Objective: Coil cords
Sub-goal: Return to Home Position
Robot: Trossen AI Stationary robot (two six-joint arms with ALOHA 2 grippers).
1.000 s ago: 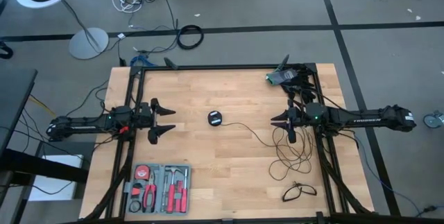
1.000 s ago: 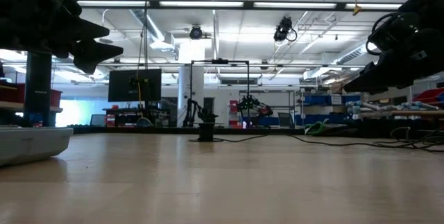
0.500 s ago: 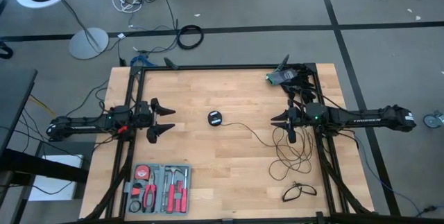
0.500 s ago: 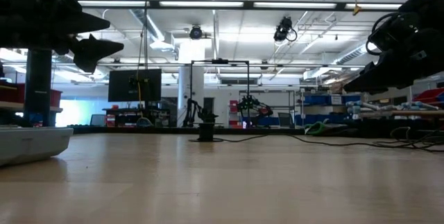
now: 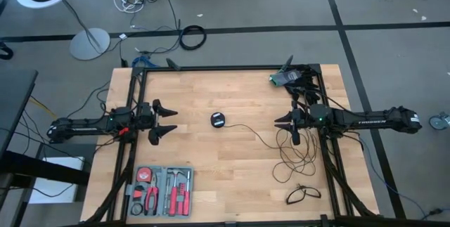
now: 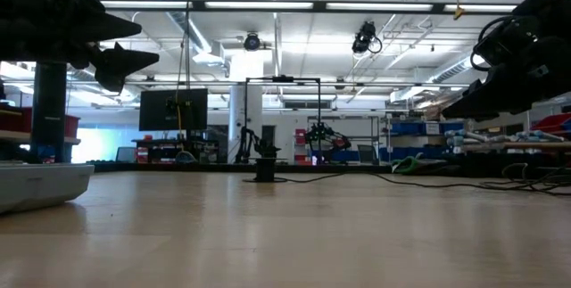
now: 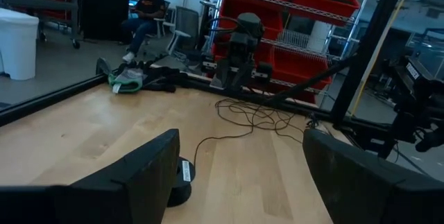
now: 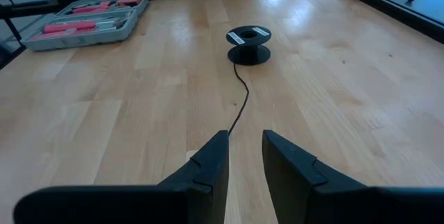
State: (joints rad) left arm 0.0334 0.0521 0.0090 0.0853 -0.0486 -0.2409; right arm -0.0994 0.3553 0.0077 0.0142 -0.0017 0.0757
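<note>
1. The left gripper [image 5: 174,121] is held over the 9 o'clock side of the light wooden table [image 5: 211,86]. Its fingers are spread wide, with nothing between them.
2. The right gripper [image 8: 245,141] is held over the 3 o'clock side. Its fingers are parted by only a narrow slit, and nothing is gripped.
3. The small round black disc with a pale centre [image 5: 218,120] lies near the table's middle, between the 2 grippers and apart from both.
4. The long thin black cord [image 8: 247,92] is trailed from the disc toward 3 o'clock. It runs beneath the right gripper and ends in loose loops at 4 o'clock.
5. A pair of black-framed glasses [image 5: 303,193] is seen near the 5 o'clock corner.
6. A grey tray of red-handled tools [image 5: 176,170] is set at 7 o'clock.
</note>
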